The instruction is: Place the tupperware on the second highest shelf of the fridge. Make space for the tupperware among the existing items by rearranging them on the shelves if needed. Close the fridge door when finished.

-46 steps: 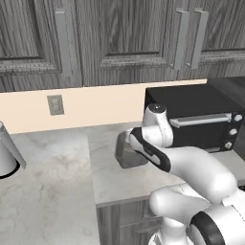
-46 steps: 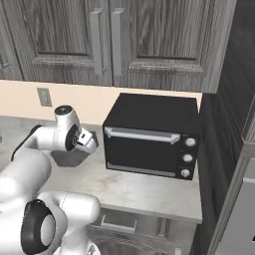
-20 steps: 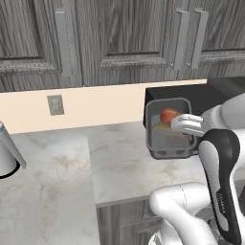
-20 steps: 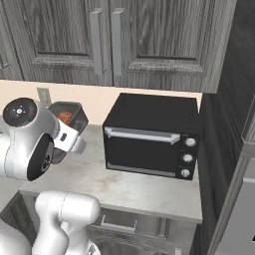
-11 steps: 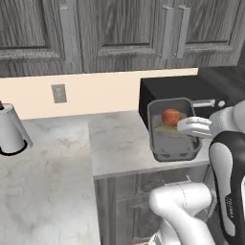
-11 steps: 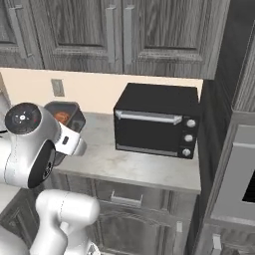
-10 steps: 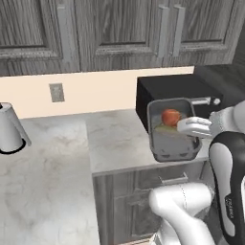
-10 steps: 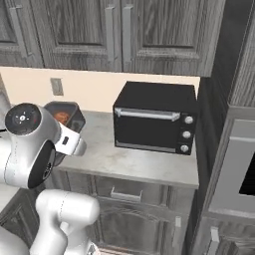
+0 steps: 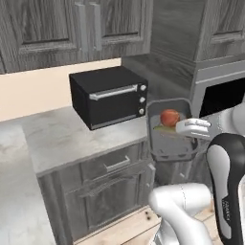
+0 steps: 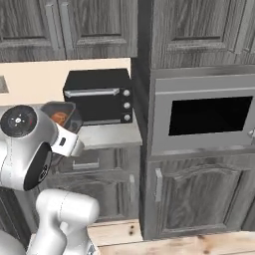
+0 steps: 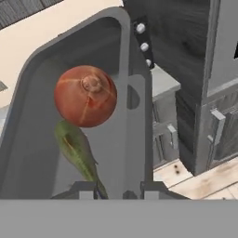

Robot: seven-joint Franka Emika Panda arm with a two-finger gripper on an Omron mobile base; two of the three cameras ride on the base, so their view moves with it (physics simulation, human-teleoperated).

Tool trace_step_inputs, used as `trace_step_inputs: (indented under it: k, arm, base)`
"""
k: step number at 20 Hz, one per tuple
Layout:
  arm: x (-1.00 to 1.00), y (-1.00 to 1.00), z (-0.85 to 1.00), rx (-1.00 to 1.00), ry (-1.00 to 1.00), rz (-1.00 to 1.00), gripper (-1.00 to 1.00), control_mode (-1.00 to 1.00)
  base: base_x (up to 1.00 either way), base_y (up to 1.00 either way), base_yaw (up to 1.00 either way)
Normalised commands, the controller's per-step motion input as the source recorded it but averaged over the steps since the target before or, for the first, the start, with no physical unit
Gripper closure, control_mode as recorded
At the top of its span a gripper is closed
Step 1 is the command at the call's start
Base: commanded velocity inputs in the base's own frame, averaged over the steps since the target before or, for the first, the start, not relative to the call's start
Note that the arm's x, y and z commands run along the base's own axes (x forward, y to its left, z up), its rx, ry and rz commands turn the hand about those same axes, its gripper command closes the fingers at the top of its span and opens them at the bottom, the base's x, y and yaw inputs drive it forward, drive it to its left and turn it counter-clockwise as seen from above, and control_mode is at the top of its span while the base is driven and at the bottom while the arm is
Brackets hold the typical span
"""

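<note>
The hand (image 9: 191,128) is clamped on the rim of the tupperware (image 9: 168,143), carried at centre right of the left base view. The black toaster oven (image 9: 107,95) sits on the tabletop (image 9: 57,136) just beside it, upper left; the wall oven (image 10: 211,113) fills the right.

the light is even and soft in all three pictures, with no single lamp to be traced and no hard glare. the left base view is moderately bright: the pale wall strip (image 9: 43,91) at centre left is the lightest patch, while the toaster oven (image 9: 107,95) reads as flat black with a faint sheen on its handle. a soft shadow lies under the counter edge (image 9: 91,155). the right base view is dimmer toward the lower left. the hand view is coarse and blocky, edges smeared; the red fruit (image 11: 85,95) shows gentle shading, darker at its lower side.
</note>
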Motion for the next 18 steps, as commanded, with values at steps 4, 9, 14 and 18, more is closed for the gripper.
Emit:
trace_step_inputs:
  k: [4, 9, 14, 18]
  arm:
    - [0.00, 0.00, 0.00, 0.00, 0.00, 0.00, 1.00, 1.00]
    - [0.00, 0.00, 0.00, 0.00, 0.00, 0.00, 1.00, 1.00]
    - [0.00, 0.00, 0.00, 0.00, 0.00, 0.00, 1.00, 1.00]
    - [0.00, 0.00, 0.00, 0.00, 0.00, 0.00, 1.00, 1.00]
  base:
    - [-0.01, -0.99, -0.51]
    - [0.00, -1.00, -0.48]
    - [0.01, -1.00, -0.47]
    - [0.12, -1.00, -0.48]
